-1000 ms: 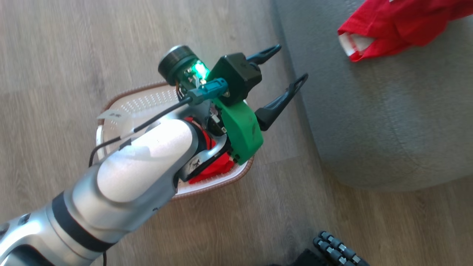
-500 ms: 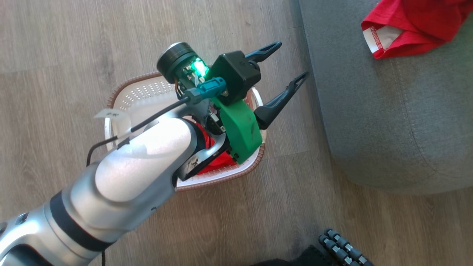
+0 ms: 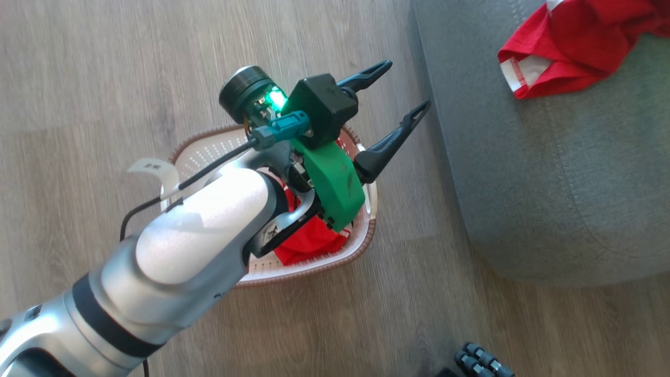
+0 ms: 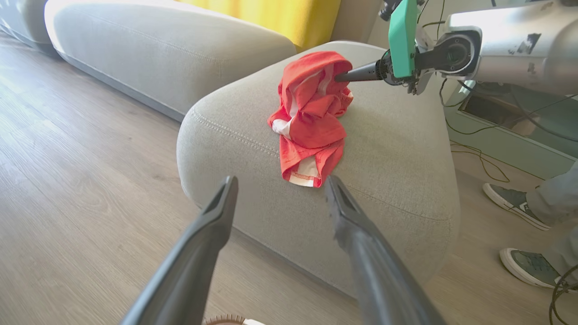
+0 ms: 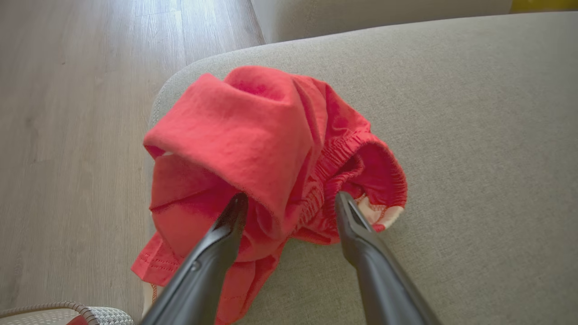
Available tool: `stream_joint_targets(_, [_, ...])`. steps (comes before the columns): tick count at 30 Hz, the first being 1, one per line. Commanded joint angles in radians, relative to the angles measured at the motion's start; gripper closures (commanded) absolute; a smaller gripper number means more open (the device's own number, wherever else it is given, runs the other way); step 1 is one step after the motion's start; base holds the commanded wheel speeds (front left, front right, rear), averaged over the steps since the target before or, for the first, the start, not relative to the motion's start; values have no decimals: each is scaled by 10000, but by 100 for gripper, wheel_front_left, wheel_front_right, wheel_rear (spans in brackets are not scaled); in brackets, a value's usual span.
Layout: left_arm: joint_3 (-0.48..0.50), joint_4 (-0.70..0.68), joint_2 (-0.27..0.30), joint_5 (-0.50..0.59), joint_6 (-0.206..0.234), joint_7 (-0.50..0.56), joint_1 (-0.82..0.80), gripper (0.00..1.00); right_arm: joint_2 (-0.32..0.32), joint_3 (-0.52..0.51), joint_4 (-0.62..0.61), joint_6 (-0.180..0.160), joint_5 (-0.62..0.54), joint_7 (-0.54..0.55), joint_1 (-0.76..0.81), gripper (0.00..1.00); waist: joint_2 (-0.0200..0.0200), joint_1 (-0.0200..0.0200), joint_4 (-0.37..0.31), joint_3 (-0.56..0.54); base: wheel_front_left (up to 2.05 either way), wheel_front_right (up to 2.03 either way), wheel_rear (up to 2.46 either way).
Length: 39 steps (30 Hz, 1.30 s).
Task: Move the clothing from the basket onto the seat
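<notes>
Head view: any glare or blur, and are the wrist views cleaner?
Head view: sun glare whitens the forearm, floor grain slightly smeared. Left wrist view: near fingers soft, garment on the seat sharp. Right wrist view: evenly lit, garment stitching crisp.

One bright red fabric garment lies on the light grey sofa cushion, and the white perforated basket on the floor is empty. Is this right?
Not quite: the white perforated basket is not empty; the head view shows a second red garment in it. The rest is right.
</notes>
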Motion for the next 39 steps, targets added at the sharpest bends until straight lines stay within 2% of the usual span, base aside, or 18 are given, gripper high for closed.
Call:
stream_joint_targets(1, [357, -261, 64, -26, 50, -79, -147, 0, -239, 92, -290, 71, 13, 22, 185, 0, 0, -1, -6, -220, 0, 0, 0])
stream_joint_targets(6, [447, -54, 33, -194, 124, -350, 98, 0, -473, 504, -1007, 71, 233, 2, 609, 0, 0, -1, 10, -837, 0, 0, 0])
stream_joint_targets(13, [779, 191, 243, -568, 394, -830, 737, 0, -1078, 1081, -3046, 71, 938, -281, 1751, 0, 0, -1, 137, -1936, 0, 0, 0])
stream_joint_targets(24, [1532, 420, 899, -1227, 1031, -1377, 1883, 0, -1197, 721, -5468, 71, 1396, -75, 3508, 0, 0, -1, 731, -3222, 0, 0, 0])
stream_joint_targets(30, [1908, 456, 1191, -1465, 1335, -1675, 2342, 0, -808, -30, -6383, 71, 1254, 14, 4729, 0, 0, -1, 1244, -3655, 0, 0, 0])
stream_joint_targets(31, [2035, 446, 1304, -1543, 1469, -1759, 2528, 0, -555, -414, -6785, 71, 1099, -31, 5226, 0, 0, -1, 1446, -3800, 0, 0, 0])
stream_joint_targets(33, [2087, 434, 1367, -1586, 1520, -1789, 2625, 0, -414, -613, -6985, 71, 1013, -59, 5481, 0, 0, -1, 1551, -3859, 0, 0, 0])
stream_joint_targets(39, [2405, 456, 1685, -1825, 1870, -2044, 3258, 0, 674, -1569, -8021, 71, 387, -495, 7032, 0, 0, -1, 2103, -4130, 0, 0, 0])
